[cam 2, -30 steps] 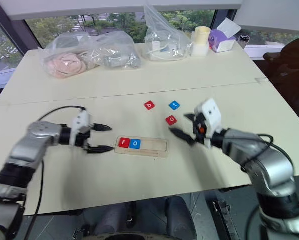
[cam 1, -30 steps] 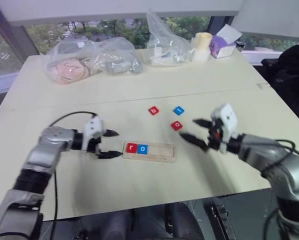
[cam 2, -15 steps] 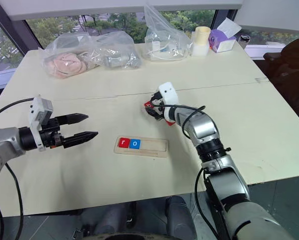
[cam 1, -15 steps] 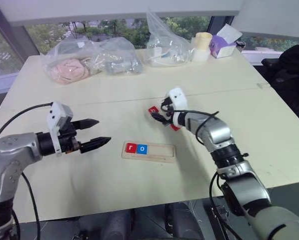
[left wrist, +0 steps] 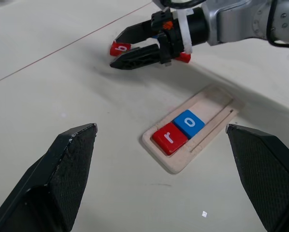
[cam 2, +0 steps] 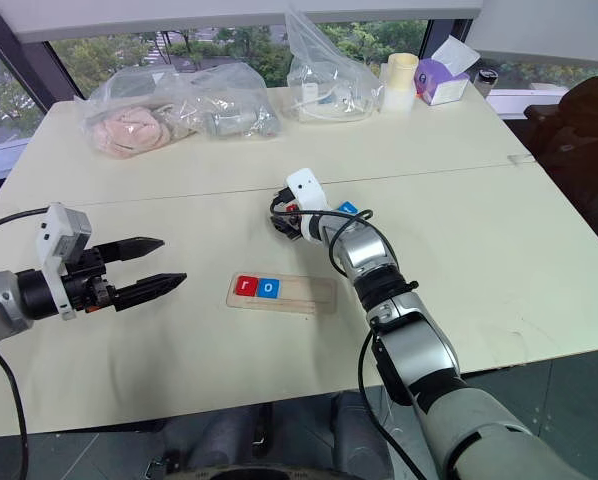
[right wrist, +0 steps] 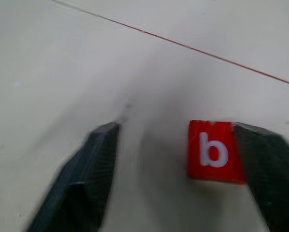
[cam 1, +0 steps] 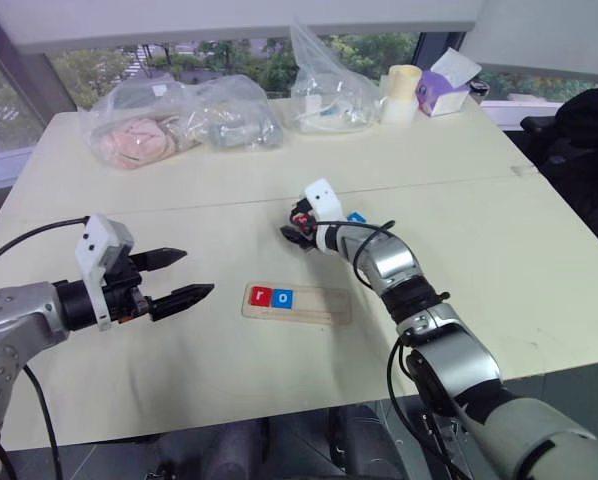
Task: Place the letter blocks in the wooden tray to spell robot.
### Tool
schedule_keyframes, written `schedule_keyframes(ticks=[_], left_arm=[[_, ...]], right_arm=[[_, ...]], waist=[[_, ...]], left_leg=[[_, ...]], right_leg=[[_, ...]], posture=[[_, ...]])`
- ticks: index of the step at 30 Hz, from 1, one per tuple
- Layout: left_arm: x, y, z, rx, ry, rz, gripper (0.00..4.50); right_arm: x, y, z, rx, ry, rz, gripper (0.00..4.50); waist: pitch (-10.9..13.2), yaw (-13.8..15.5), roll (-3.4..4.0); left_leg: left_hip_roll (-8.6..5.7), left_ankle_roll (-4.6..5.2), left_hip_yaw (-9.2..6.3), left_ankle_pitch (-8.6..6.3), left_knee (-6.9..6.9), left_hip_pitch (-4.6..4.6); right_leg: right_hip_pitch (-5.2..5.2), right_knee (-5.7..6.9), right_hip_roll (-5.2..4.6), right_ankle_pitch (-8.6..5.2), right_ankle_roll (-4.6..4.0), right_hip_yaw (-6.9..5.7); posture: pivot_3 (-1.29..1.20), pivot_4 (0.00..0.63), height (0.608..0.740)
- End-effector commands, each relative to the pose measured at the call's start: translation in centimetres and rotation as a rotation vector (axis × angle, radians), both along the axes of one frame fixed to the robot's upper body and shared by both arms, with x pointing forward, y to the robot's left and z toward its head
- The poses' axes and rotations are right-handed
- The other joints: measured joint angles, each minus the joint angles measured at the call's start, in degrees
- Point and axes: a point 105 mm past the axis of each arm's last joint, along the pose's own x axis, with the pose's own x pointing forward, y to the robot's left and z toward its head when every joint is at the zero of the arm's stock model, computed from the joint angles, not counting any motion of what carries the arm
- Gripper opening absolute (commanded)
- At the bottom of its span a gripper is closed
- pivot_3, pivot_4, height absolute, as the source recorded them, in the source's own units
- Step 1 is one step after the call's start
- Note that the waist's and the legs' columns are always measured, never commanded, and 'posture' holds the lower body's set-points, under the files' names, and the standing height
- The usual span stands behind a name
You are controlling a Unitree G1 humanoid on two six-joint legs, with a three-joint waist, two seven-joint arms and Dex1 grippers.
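Red b tile (right wrist: 213, 151) against one finger of open right pincer (right wrist: 183, 164), left pincer (left wrist: 164, 179) apart.

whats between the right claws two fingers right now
The red b block, lying flat on the table against one finger; bare table separates it from the other finger, as the right wrist view shows.
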Motion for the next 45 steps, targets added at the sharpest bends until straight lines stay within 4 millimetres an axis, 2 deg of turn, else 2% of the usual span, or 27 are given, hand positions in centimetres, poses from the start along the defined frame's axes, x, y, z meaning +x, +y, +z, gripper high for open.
schedule_keyframes(ticks=[1,3,4,5,11,13,15,16,18,23,29,34,37,38,39,45], left_arm=[[-0.2,-0.1,1.0,0.015,-0.042,-0.004,4.50],[-0.1,-0.3,0.9,0.015,-0.044,-0.006,4.50],[0.0,-0.4,0.9,0.013,-0.045,-0.007,4.50],[0.0,-0.4,0.9,0.012,-0.046,-0.008,4.50],[0.2,-0.8,0.7,0.007,-0.045,-0.020,4.50],[0.3,-0.9,0.6,0.007,-0.042,-0.024,4.50],[0.3,-1.0,0.4,0.007,-0.039,-0.025,4.50],[0.3,-1.0,0.4,0.008,-0.039,-0.026,4.50],[0.3,-1.0,0.4,0.010,-0.036,-0.029,4.50],[0.1,-0.9,0.6,0.016,-0.033,-0.039,4.50],[0.1,-1.0,0.6,0.012,-0.034,-0.034,4.50],[0.0,-1.1,0.5,0.007,-0.033,-0.028,4.50],[-0.1,-0.9,0.5,0.009,-0.032,-0.018,4.50],[-0.1,-0.8,0.4,0.010,-0.030,-0.016,4.50],[-0.1,-0.8,0.4,0.011,-0.029,-0.015,4.50],[-0.1,-0.9,0.3,0.012,-0.027,-0.016,4.50]], right_arm=[[0.1,0.4,0.7,-0.006,-0.053,0.016,1.80],[0.1,0.2,0.6,-0.017,-0.053,0.003,0.86],[0.1,0.1,0.4,-0.024,-0.054,-0.004,0.22],[0.2,0.0,0.4,-0.028,-0.057,-0.007,0.09],[-0.1,0.5,1.8,0.033,-0.113,0.016,0.09],[-0.4,0.7,2.5,0.074,-0.131,0.031,0.63],[-0.5,0.6,3.0,0.097,-0.147,0.029,1.38],[-0.5,0.5,3.2,0.097,-0.149,0.027,2.05],[-0.6,0.2,3.6,0.095,-0.150,0.012,2.93],[-0.3,-0.9,2.4,0.052,-0.089,-0.067,2.93],[0.2,-1.0,0.0,0.019,-0.020,-0.094,2.93],[0.9,-0.9,-0.3,0.032,-0.010,-0.109,2.93],[0.8,-0.7,-0.5,0.030,-0.008,-0.084,3.73],[0.7,-0.7,-0.7,0.027,-0.003,-0.078,4.26],[0.6,-0.5,-0.9,0.023,0.001,-0.072,4.48],[0.6,-0.4,-1.4,0.007,-0.004,-0.085,4.48]], waist=[[0.00,-0.05,0.00],[0.00,-0.11,0.00],[0.00,-0.13,0.00],[0.00,-0.12,0.00],[0.00,-0.04,0.00],[0.00,-0.05,0.01],[0.01,-0.08,0.01],[0.01,-0.08,0.01],[0.01,-0.08,0.02],[0.01,0.00,0.01],[0.01,-0.12,0.01],[0.00,-0.56,0.00],[0.00,-0.82,0.00],[0.00,-0.88,0.00],[0.00,-0.92,0.00],[0.00,-1.18,0.00]], left_leg=[[0.00,0.00,0.00,0.00,-0.01,0.00],[0.00,0.00,0.00,0.00,-0.03,0.02],[0.00,0.00,0.00,0.00,-0.04,0.03],[0.00,0.00,0.00,0.00,-0.04,0.03],[0.00,0.00,0.00,0.00,-0.04,0.03],[0.00,0.00,0.01,0.00,-0.04,0.03],[0.00,0.00,0.01,0.00,-0.04,0.03],[0.00,0.00,0.00,0.00,-0.05,0.03],[0.00,0.00,0.00,0.00,-0.05,0.03],[0.00,0.00,0.00,0.00,-0.05,0.03],[0.00,0.00,0.01,0.00,-0.07,0.04],[0.01,0.00,0.02,0.00,-0.08,0.09],[0.01,0.00,0.01,0.00,-0.10,0.08],[0.00,0.00,0.01,0.00,-0.10,0.08],[0.01,0.00,0.00,0.00,-0.10,0.09],[0.01,0.00,0.00,0.00,-0.12,0.09]], right_leg=[[0.00,0.00,0.00,0.00,0.00,0.00],[0.00,0.00,0.01,0.00,0.00,0.00],[0.00,0.00,0.01,0.00,0.00,0.00],[0.00,0.00,0.01,0.00,0.00,0.00],[0.00,0.00,0.01,0.00,0.00,0.00],[0.00,0.00,0.01,0.00,0.00,0.00],[0.00,0.00,0.01,0.00,0.00,0.00],[-0.01,0.00,0.01,0.00,0.00,0.00],[-0.01,0.00,0.01,0.00,0.00,0.00],[-0.01,0.00,0.01,-0.01,-0.01,0.01],[-0.01,-0.01,0.01,-0.01,-0.03,0.01],[0.02,-0.01,0.01,-0.02,-0.03,0.01],[0.02,-0.01,0.01,-0.02,-0.03,0.01],[0.02,-0.01,0.01,-0.02,-0.03,0.01],[0.02,-0.01,0.01,-0.02,-0.03,0.01],[0.02,-0.01,0.01,-0.02,-0.03,0.01]], posture=[[0.00,0.150,0.740],[0.00,0.150,0.740],[0.00,0.150,0.740],[0.00,0.150,0.740],[0.00,0.150,0.740],[0.00,0.150,0.740],[0.00,0.150,0.740],[0.00,0.150,0.740],[0.00,0.150,0.740],[0.00,0.150,0.740],[0.00,0.150,0.740],[0.00,0.150,0.740],[0.00,0.150,0.740],[0.00,0.150,0.740],[0.00,0.150,0.740],[0.00,0.150,0.740]])
